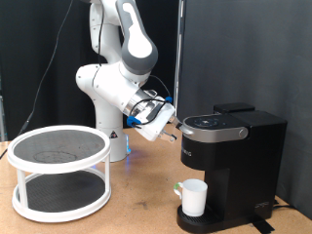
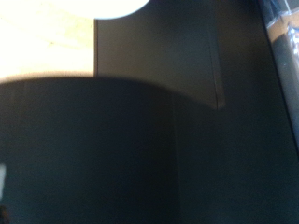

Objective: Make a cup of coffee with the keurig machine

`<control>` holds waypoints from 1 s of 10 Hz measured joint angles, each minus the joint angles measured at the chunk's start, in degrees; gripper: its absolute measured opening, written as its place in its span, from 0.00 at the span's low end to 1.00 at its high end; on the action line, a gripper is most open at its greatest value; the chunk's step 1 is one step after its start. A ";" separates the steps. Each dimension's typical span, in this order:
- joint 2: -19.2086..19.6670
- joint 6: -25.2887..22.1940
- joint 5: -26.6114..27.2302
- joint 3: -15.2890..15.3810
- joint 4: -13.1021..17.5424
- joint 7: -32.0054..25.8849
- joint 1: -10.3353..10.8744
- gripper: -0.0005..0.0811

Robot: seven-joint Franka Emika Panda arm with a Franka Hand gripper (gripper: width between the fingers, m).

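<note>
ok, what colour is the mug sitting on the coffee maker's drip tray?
White cylindrical mug, green patch on its handle, against the boxy matte-black coffee maker. Clearest in the exterior view.

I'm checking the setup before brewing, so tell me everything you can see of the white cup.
The cup is a white cylinder, matte and probably ceramic or plastic, with a green-patched handle visible on its left side in the exterior view. It stands upright, open end up, on the drip tray base of the keurig machine, under its overhanging head. Whether anything is inside it cannot be seen. Only the tray touches it; the hand is apart from it, higher up beside the machine's lid. A pale rounded edge in the wrist view may be its rim.
</note>
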 joint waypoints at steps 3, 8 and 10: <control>-5.84 -2.04 -0.92 -1.23 0.02 -0.70 -0.09 0.91; -15.81 -2.94 -4.38 -2.14 1.07 9.05 -0.34 0.91; -18.89 -2.96 -6.36 -2.27 1.98 13.64 -0.41 0.91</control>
